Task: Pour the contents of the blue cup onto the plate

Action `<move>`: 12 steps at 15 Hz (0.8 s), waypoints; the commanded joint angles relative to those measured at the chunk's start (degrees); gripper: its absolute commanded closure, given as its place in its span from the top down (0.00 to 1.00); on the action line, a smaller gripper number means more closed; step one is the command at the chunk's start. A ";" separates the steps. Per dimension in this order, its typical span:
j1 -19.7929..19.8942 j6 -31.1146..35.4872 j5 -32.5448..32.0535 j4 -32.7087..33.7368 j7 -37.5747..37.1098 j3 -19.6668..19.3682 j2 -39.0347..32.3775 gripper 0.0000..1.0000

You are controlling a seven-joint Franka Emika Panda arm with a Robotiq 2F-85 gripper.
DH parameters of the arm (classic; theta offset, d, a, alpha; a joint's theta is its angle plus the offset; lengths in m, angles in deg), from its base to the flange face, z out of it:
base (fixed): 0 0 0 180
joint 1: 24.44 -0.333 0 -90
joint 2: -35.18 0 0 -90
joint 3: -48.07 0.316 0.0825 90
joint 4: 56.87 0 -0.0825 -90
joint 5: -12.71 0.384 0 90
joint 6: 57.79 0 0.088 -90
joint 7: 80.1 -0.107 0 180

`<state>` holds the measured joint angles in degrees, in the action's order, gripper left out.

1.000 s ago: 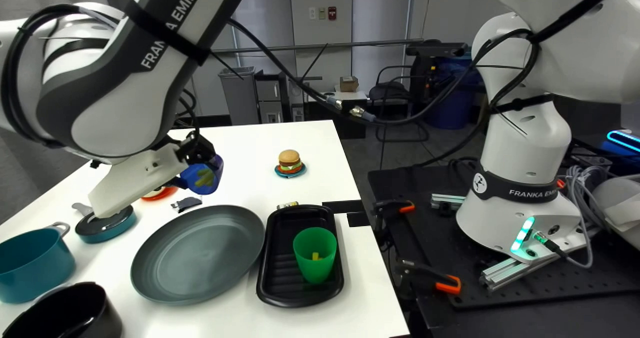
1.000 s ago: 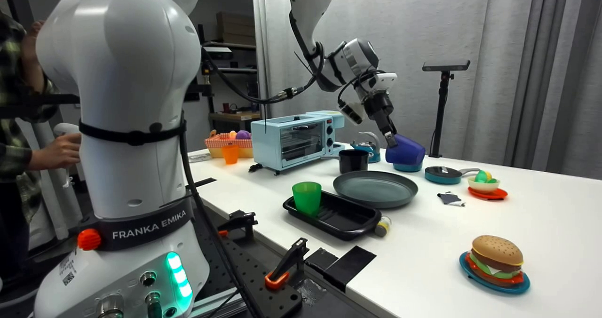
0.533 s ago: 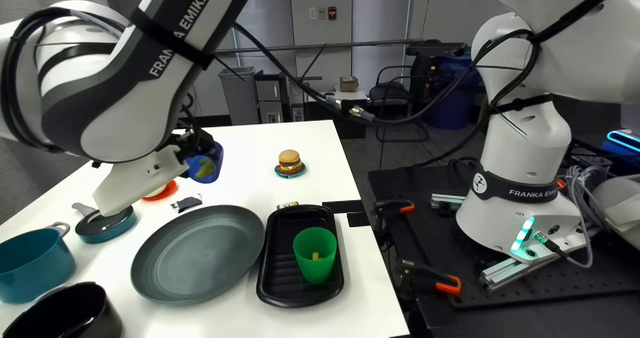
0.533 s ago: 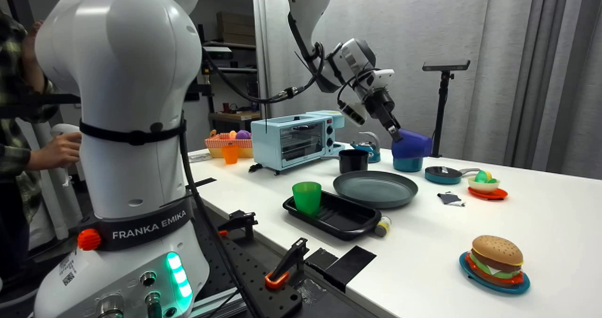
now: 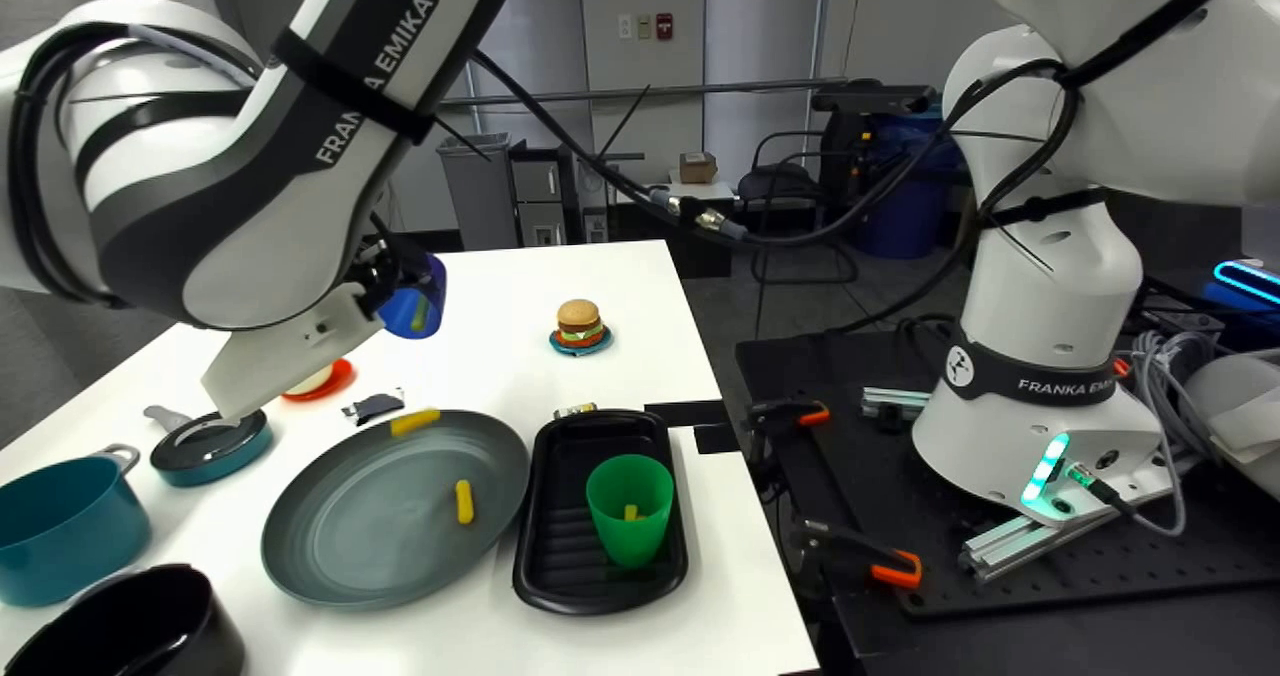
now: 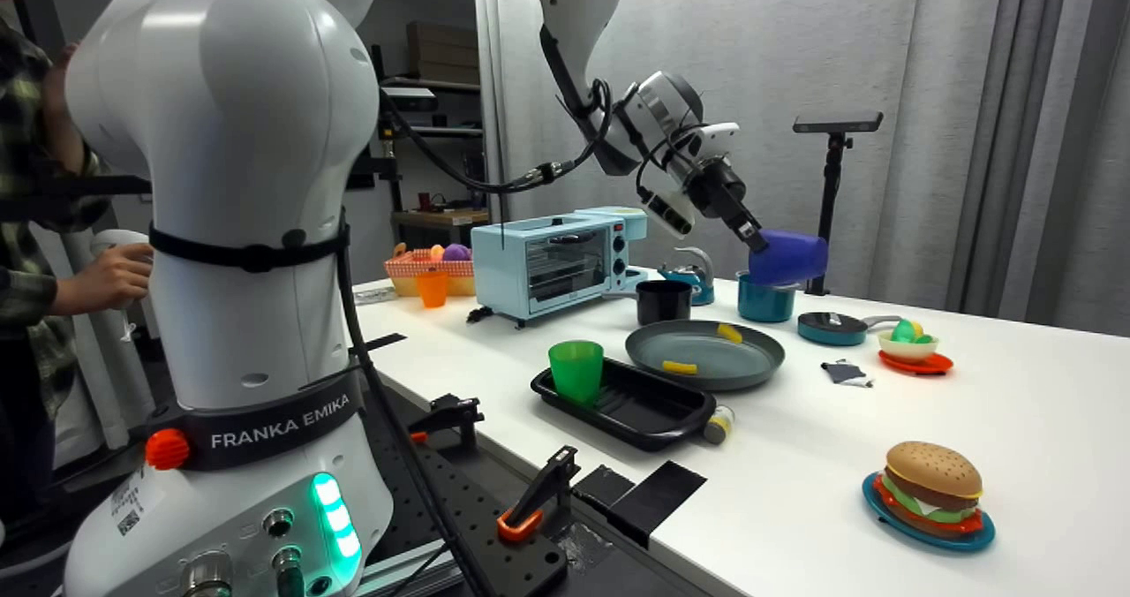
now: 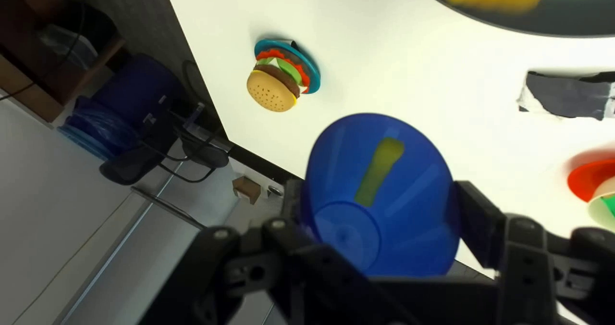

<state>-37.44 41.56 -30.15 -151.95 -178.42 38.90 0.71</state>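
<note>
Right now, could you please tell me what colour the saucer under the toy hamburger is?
The saucer is teal, clearest in an exterior view.

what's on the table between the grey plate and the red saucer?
A dark scrap lies between the grey plate and the red saucer, touching neither; it shows in both exterior views and the wrist view.

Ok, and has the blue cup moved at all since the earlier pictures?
Yes: in an exterior view, the blue cup has moved up and rightward in the picture against the teal pot, now covering less of it.
</note>
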 commanded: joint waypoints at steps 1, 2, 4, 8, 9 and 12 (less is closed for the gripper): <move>0.00 -3.89 -3.79 2.69 -1.93 0.89 -1.59 0.52; -0.10 -4.35 -4.81 2.82 -2.36 0.88 -1.70 0.52; 0.12 -5.02 -6.14 3.01 -2.53 1.31 -1.87 0.52; 0.40 -5.87 -8.03 3.29 -2.91 1.98 -2.18 0.52; 0.62 -5.73 -7.88 3.27 -2.82 2.27 -2.16 0.52; 2.17 -4.28 -3.79 3.23 -1.87 4.10 -1.93 0.52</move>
<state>-37.19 38.67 -36.31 -150.89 -179.98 40.49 -0.29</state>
